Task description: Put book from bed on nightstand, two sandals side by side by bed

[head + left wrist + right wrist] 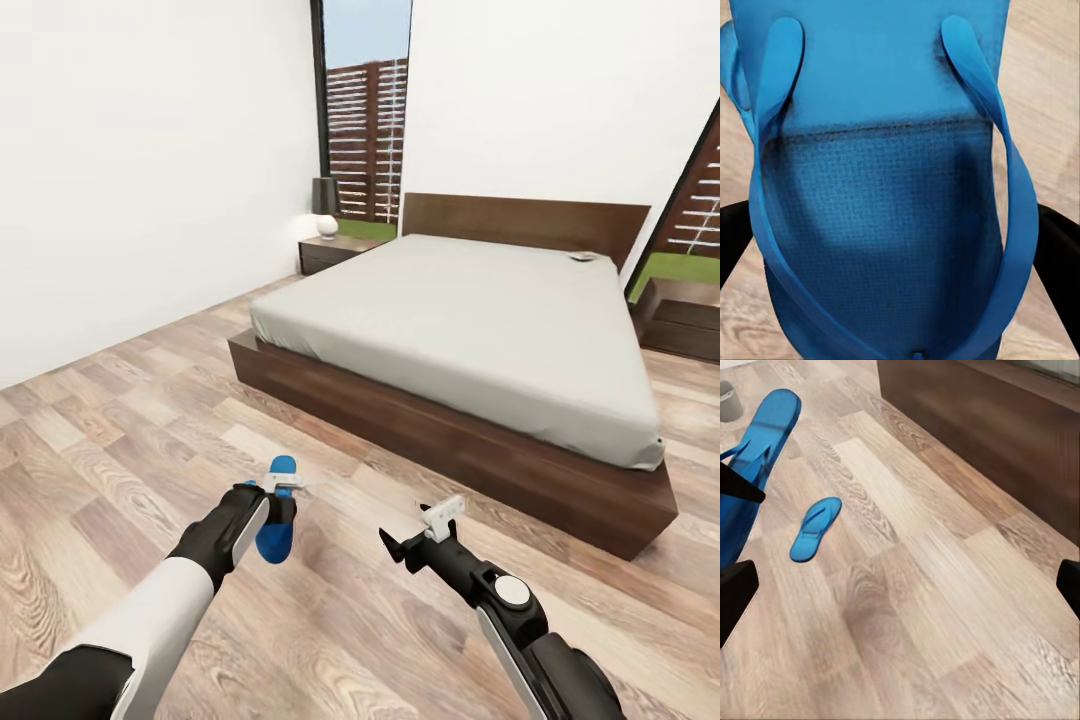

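My left gripper (283,487) is shut on a bright blue sandal (273,540) and holds it above the wood floor in front of the bed (450,320). Its sole and straps (892,202) sit between the black fingers (1057,247). In the right wrist view the held sandal (761,435) is close up. The second sandal (815,528) lies flat on the floor beyond it. My right gripper (420,528) hangs open and empty over the floor, to the right of the left one. The book (582,257) is a small flat shape on the mattress near the headboard's right end.
One nightstand (335,250) with a lamp (325,205) stands left of the headboard by the window. Another nightstand (680,320) stands at the bed's right side. The bed's dark wooden frame (470,440) runs diagonally ahead. Wood-plank floor (120,440) stretches to the left.
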